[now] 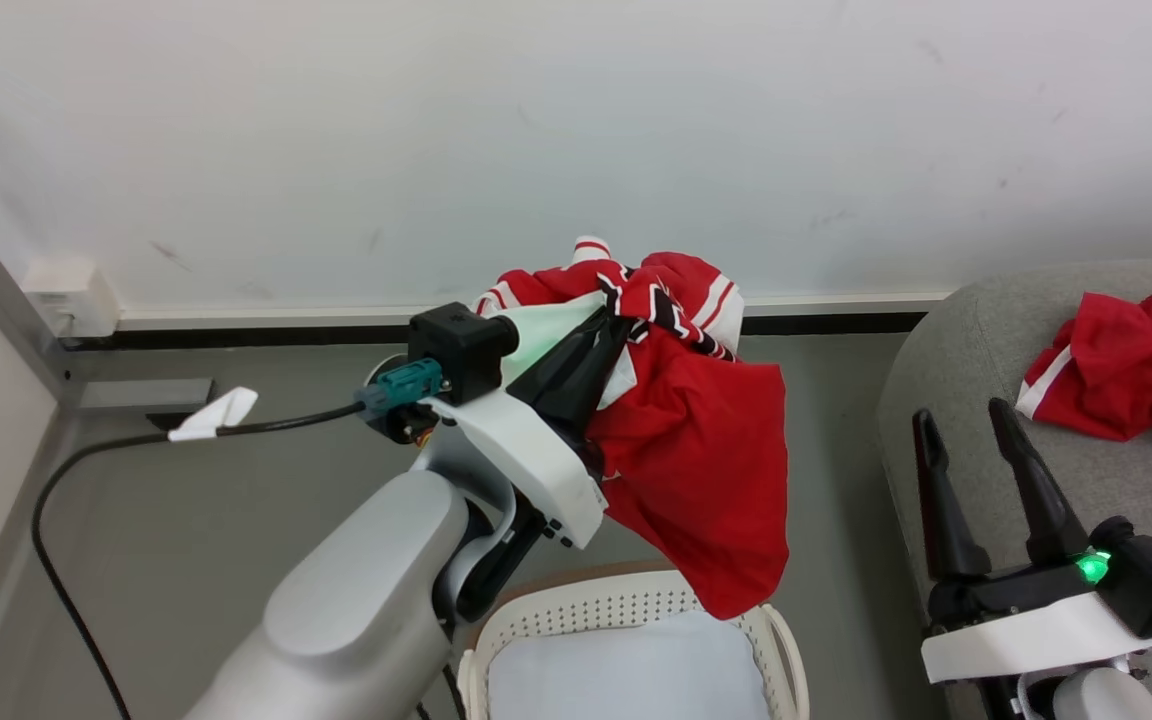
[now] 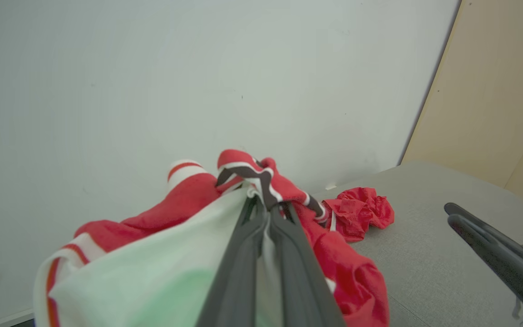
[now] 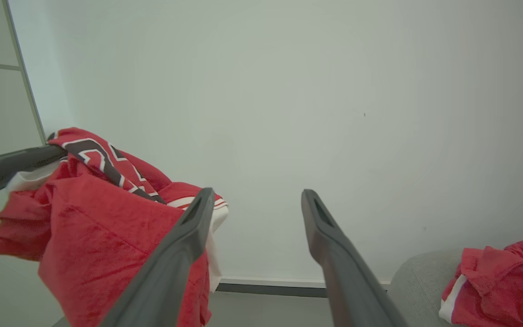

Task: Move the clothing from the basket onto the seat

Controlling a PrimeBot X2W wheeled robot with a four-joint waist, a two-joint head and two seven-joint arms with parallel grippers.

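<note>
Grey seat, one basket, two garments

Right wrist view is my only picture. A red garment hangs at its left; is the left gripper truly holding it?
Observer: Yes, the left gripper is shut on the red jersey with black-and-white numerals.
Operator: Is more clothing in the basket?
Observer: In the oval white perforated plastic basket, I see pale lining, no red cloth.
Operator: Is the jersey over the seat already?
Observer: No, its hem hangs over the basket, left of the light-grey fabric seat.
</note>
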